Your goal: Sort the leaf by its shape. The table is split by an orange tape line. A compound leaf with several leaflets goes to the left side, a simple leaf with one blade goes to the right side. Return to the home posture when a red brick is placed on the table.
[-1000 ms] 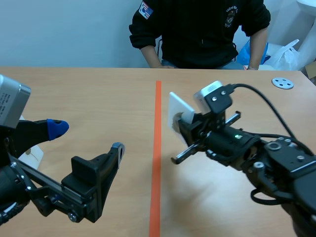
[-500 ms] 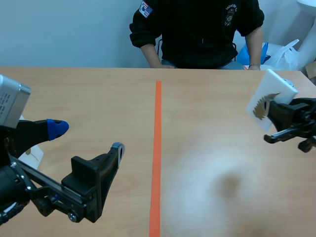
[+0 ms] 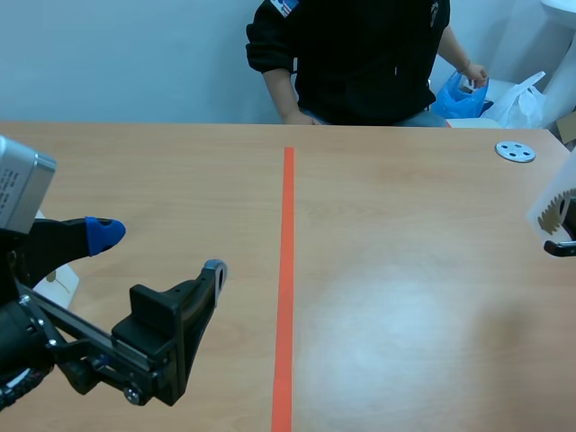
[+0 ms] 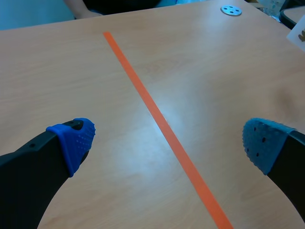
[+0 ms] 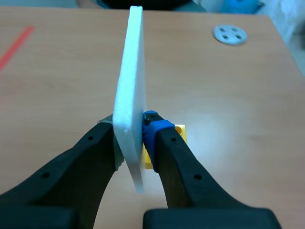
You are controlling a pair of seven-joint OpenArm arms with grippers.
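Left claw [image 3: 160, 250] hangs low over the near left of the table [image 3: 405, 297], wide open, nothing between its blue-tipped fingers [image 3: 106, 232]; in its wrist view both pads stand far apart with bare wood and the orange tape line [image 3: 286, 270] under the gap. Tape line runs from near to far down the middle of the table. Right claw [image 5: 129, 131] is at the far right edge of the scene, mostly cut off there. It is clamped on the leaf card [image 3: 547, 214], a white foam-like board. The wrist view shows the board edge-on and upright, pinched between the two pads, one finger on each face. The card is off the table surface, on the right side of the tape line and well apart from it. In the scene view only a toothed brownish margin of the leaf print shows on the card; whether it has one blade or several leaflets cannot be told. A small yellow block [image 5: 180, 130] shows just behind the right claw's finger; cannot tell whether it lies on the table. Round metal disc [image 3: 515, 151] lies at the far right of the table. A person [image 3: 360, 54] in a dark top sits across the far edge, one hand at a blue bag [image 3: 454, 97].
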